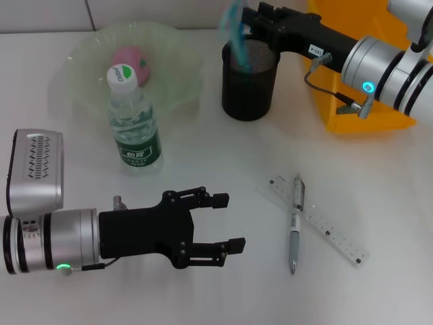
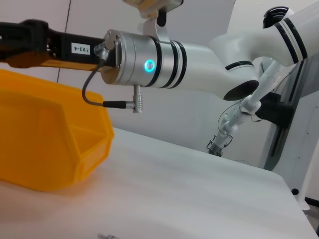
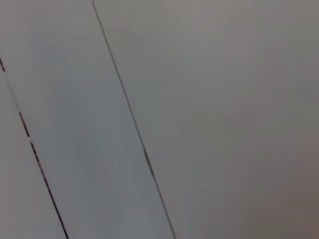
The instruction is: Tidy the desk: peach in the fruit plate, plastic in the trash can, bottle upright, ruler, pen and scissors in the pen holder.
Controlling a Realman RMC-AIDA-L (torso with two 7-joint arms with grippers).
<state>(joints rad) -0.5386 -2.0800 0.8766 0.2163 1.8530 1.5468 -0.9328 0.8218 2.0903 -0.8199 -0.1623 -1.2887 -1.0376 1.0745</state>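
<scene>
Two claws in play. Left claw (image 1: 215,222), black, hovers low over the white tabletop (image 1: 203,291) nearest the robot, fingers spread wide, holding and touching nothing. Just right of it, a silver pen (image 1: 295,223) lies crossed over a clear plastic ruler (image 1: 318,220), both flat on the tabletop. Farther back on the left, a clear water bottle with green label and white cap (image 1: 134,122) stands upright, just in front of the translucent green fruit plate (image 1: 169,47), with the pink peach (image 1: 132,57) in it. Right claw (image 1: 238,26) sits over the black mesh pen holder (image 1: 249,81), letting go of blue-handled scissors (image 1: 235,30) that dip into the holder; scissors blurred. Orange plastic bin (image 1: 352,101) beside the holder, under the right arm.
</scene>
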